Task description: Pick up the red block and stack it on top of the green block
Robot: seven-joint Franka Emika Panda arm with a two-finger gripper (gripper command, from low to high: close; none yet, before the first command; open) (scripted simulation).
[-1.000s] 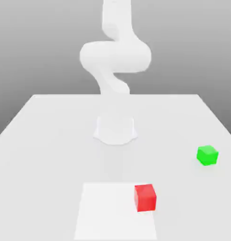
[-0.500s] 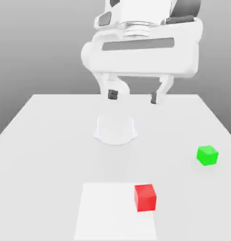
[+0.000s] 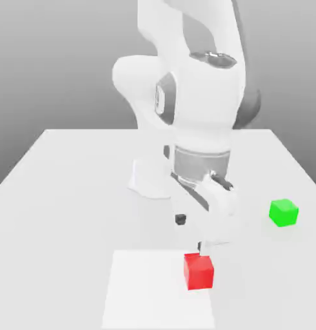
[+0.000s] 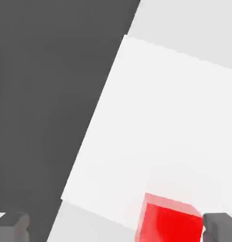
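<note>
The red block (image 3: 198, 271) sits on a white square patch (image 3: 154, 293) near the table's front edge. My gripper (image 3: 190, 232) hangs just above and slightly behind it, open, with nothing between its fingers. In the hand view the red block (image 4: 170, 222) lies between the two fingertips (image 4: 12, 226), closer to one of them than the other. The green block (image 3: 283, 212) rests on the table toward the exterior view's right, apart from the red block and from the gripper.
The grey table (image 3: 64, 193) carries the arm's round base (image 3: 148, 179) at its middle back. In the hand view the white patch (image 4: 160, 132) ends at the table's edge, with dark floor (image 4: 47, 94) beyond it.
The arm has swung down from high over the table to just above the red block, with its fingers still apart. Neither block has moved.
</note>
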